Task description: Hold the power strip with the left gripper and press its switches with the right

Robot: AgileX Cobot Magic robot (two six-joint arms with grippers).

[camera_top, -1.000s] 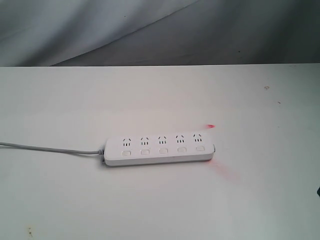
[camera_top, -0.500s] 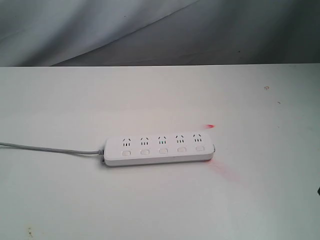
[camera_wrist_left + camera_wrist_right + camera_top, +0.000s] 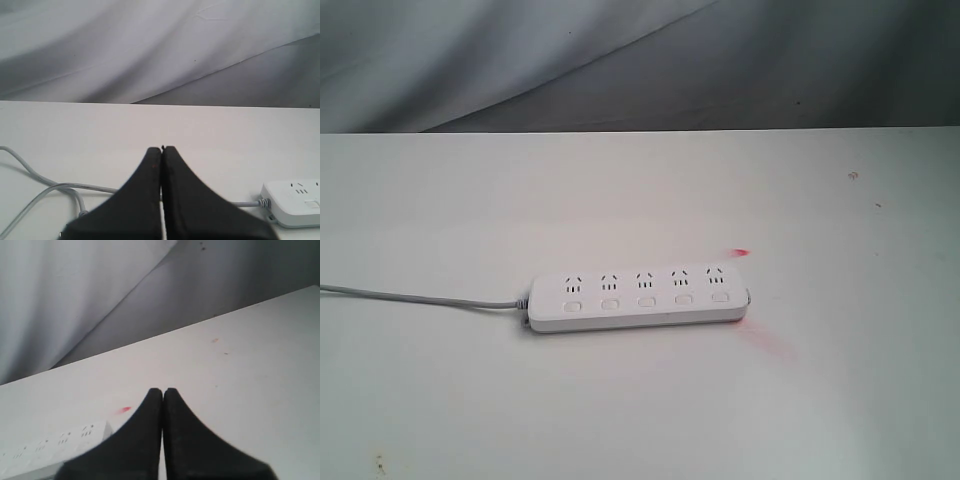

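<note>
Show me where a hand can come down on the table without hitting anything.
Bare table lies between the power strip and the far edge, and in front of the strip. Right of it, only red marks. Left is taken by the cord.

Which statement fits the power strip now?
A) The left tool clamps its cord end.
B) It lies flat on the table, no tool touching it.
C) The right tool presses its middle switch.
B: the power strip lies flat on the table by itself; the left tool and the right tool are shut, away from it.
</note>
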